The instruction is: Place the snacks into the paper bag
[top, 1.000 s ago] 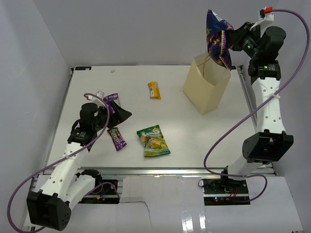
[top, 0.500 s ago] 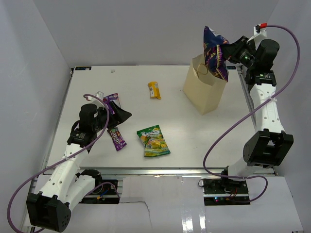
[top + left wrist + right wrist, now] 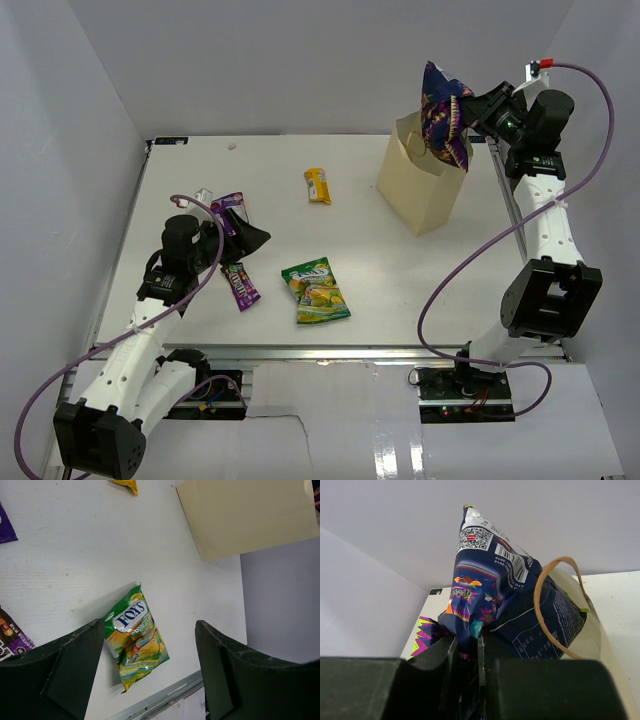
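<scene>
My right gripper (image 3: 470, 108) is shut on the dark blue-purple chip bag (image 3: 442, 115), whose lower part sits in the mouth of the tan paper bag (image 3: 420, 190) at the back right. In the right wrist view the chip bag (image 3: 500, 600) is pinched between my fingers (image 3: 492, 650), beside a brown loop handle (image 3: 545, 605). My left gripper (image 3: 250, 238) is open and empty above the table's left side. A green-yellow pack (image 3: 315, 291) lies near the front middle and shows in the left wrist view (image 3: 135, 635). A purple candy pack (image 3: 240, 286) lies left of it. A yellow-orange bar (image 3: 318, 186) lies mid-table.
Another purple pack (image 3: 228, 210) lies by my left gripper. White walls enclose the table on the left, back and right. The table's front edge has a metal rail (image 3: 330, 352).
My right gripper has moved down and left with the chip bag, lowering it from above the paper bag into its mouth. The left arm has barely moved.
</scene>
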